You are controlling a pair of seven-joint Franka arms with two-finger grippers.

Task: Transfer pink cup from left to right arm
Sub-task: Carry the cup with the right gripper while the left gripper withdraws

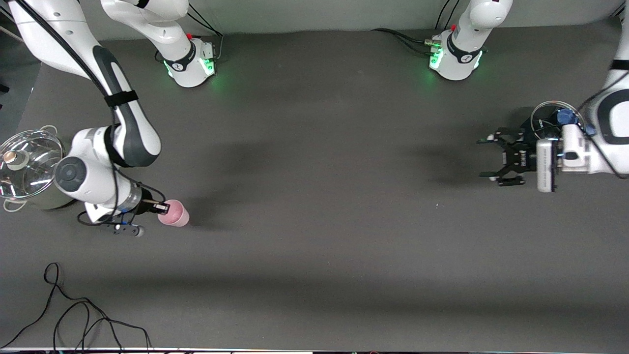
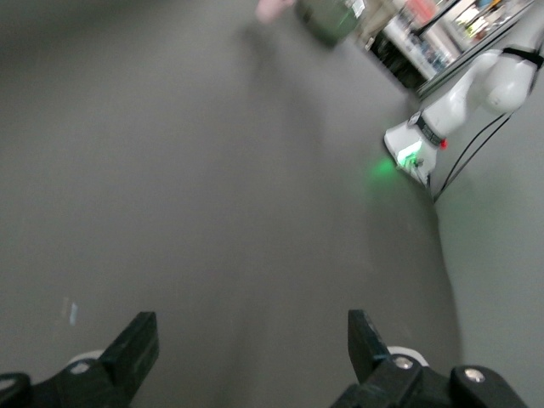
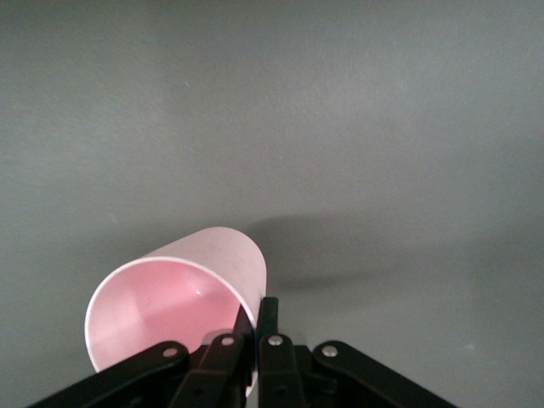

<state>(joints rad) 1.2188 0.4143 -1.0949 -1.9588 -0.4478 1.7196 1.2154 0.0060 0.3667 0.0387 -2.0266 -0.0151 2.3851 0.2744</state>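
Note:
The pink cup (image 1: 174,213) is at the right arm's end of the table, beside the pot and tipped on its side. My right gripper (image 1: 164,208) is shut on its rim. In the right wrist view the cup (image 3: 187,289) shows its open mouth, and my right gripper (image 3: 257,310) pinches the wall with one finger inside and one outside. I cannot tell whether the cup touches the table. My left gripper (image 1: 487,158) is open and empty, moving over the left arm's end of the table. In the left wrist view my left gripper (image 2: 252,340) stands wide apart, and the cup (image 2: 274,8) shows as a blurred spot.
A steel pot with a glass lid (image 1: 29,167) stands at the right arm's end of the table, close to the right arm's wrist. A black cable (image 1: 73,314) lies looped on the table near the front camera's edge. The dark grey table top (image 1: 319,196) lies between the arms.

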